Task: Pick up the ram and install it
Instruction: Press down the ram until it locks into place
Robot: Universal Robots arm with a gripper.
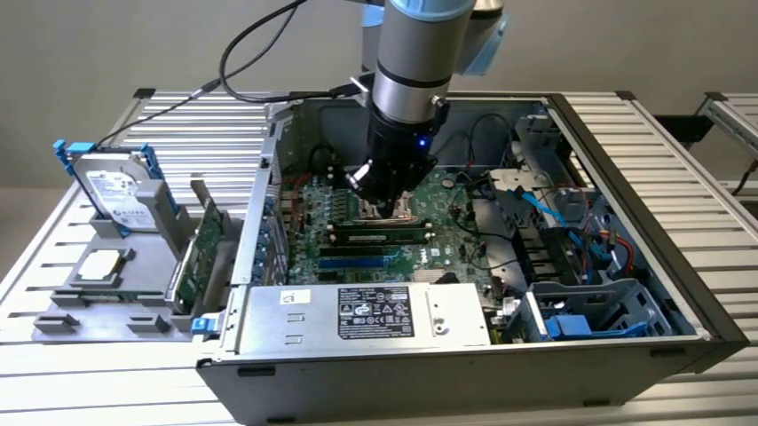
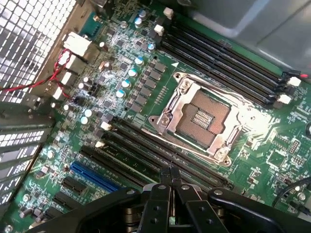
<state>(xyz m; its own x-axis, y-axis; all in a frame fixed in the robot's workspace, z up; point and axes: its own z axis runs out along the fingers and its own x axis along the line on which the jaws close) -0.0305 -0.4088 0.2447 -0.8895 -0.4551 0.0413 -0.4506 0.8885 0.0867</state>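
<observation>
Slats of grey metal make the table [image 1: 663, 142] on which the open computer case [image 1: 663, 293] lies on its side; behind it stands a plain pale wall [image 1: 142, 44], and a second table of the same kind begins at the exterior view's right edge. The arm [image 1: 417, 62] comes down from above into the case, and its gripper [image 1: 376, 188] hangs low over the green motherboard [image 1: 445, 244], just above the metal processor socket [image 2: 201, 119]. In the wrist view the two black fingers [image 2: 160, 199] are pressed together with no gap between them (nothing is held there). The ram [image 1: 376, 236] sits in a slot on the near side of the socket, a thin dark stick lying across the board, close under the gripper. Near the front edge of the case is the silver power supply [image 1: 367, 315] with its label. On the exterior view's left, outside the case, a grey holder [image 1: 113, 302] carries a hard drive [image 1: 119, 191] standing upright, and a green expansion card [image 1: 201, 253] stands beside the case wall. Black cables [image 1: 255, 44] run from the arm over the far table.
</observation>
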